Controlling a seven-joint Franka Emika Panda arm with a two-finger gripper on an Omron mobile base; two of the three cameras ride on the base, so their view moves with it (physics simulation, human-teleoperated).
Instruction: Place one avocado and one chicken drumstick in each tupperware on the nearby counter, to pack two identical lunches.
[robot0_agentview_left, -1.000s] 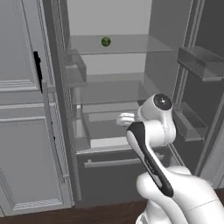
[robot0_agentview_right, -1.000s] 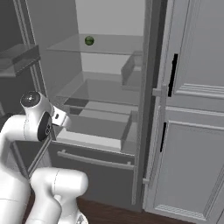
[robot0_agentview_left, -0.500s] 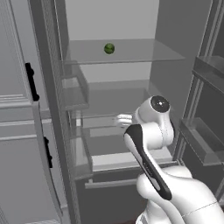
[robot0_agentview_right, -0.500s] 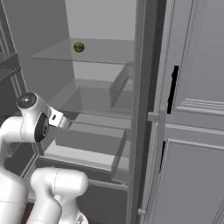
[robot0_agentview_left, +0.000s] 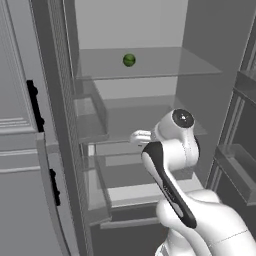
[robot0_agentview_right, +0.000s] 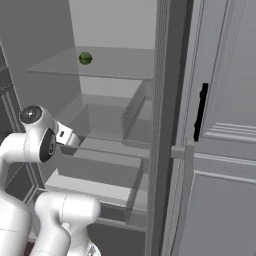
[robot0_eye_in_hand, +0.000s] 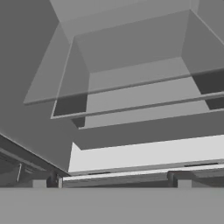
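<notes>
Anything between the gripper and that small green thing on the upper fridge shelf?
In the left base view, a glass shelf lies between the open gripper and the green item; otherwise open air.

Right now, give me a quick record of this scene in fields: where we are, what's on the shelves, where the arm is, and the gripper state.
location: in front of an open fridge
top glass shelf: one small round green item, also seen in the right base view
lower drawers: grey bins, no food visible in them
arm: raised in front of the drawers, pointing into the fridge
gripper: open, holding nothing
left of the opening: grey cabinet door with black handle
right of the opening: grey cabinet door with black handle
</notes>
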